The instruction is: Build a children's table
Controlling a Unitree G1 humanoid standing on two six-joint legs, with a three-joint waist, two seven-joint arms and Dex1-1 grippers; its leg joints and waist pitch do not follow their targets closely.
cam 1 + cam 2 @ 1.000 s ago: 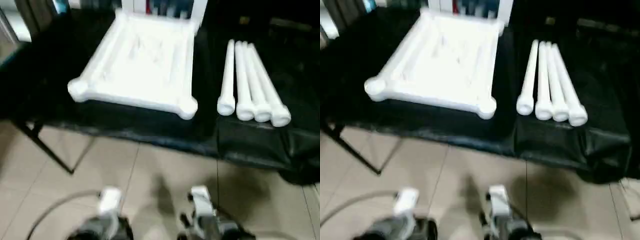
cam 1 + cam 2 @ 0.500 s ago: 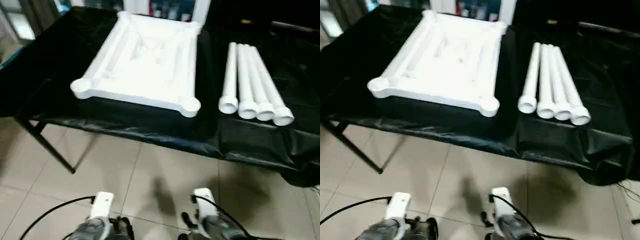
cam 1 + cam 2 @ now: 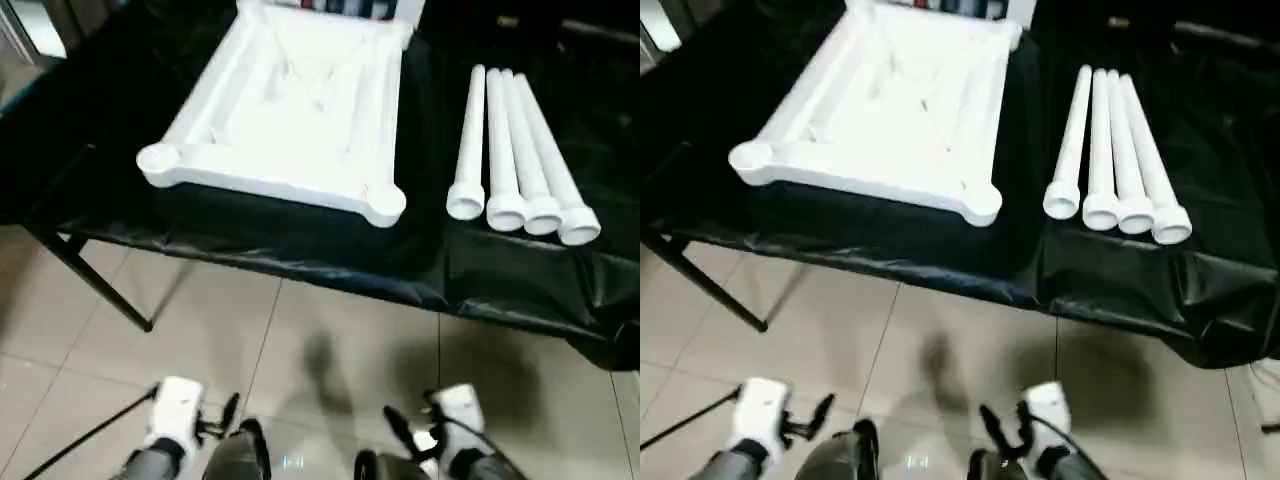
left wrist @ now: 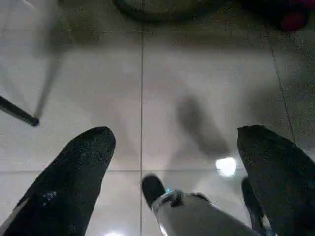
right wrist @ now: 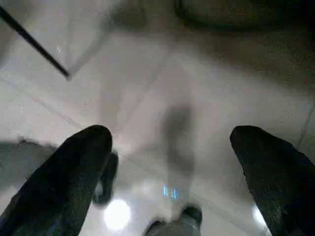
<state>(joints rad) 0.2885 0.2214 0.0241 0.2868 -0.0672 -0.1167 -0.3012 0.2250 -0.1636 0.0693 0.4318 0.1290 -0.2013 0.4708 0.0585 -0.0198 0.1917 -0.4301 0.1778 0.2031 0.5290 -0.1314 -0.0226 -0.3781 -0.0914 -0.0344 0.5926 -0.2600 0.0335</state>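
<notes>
The white tabletop (image 3: 285, 110) lies underside up on the black-draped work table (image 3: 300, 250), its ribs and round corner sockets (image 3: 385, 203) facing up. To its right, several white tapered legs (image 3: 515, 150) lie side by side, their wide ends toward me. Both arms hang low in front of the table, over the floor. My left gripper (image 4: 174, 133) is open, with only floor tiles between its black fingers (image 4: 74, 177). My right gripper (image 5: 171, 132) is open as well, its fingers (image 5: 266, 167) spread wide over bare tile. Neither gripper is near the tabletop or legs.
A thin black table leg (image 3: 95, 290) slants down to the tiled floor (image 3: 330, 340) at the left. The black cloth hangs over the table's front edge and bunches at the right (image 3: 600, 320). Cables (image 3: 90, 440) run along both forearms.
The head camera has shifted and tilted. My two wrists have spread a little further apart at the bottom of the view. The tabletop and legs lie as before.
</notes>
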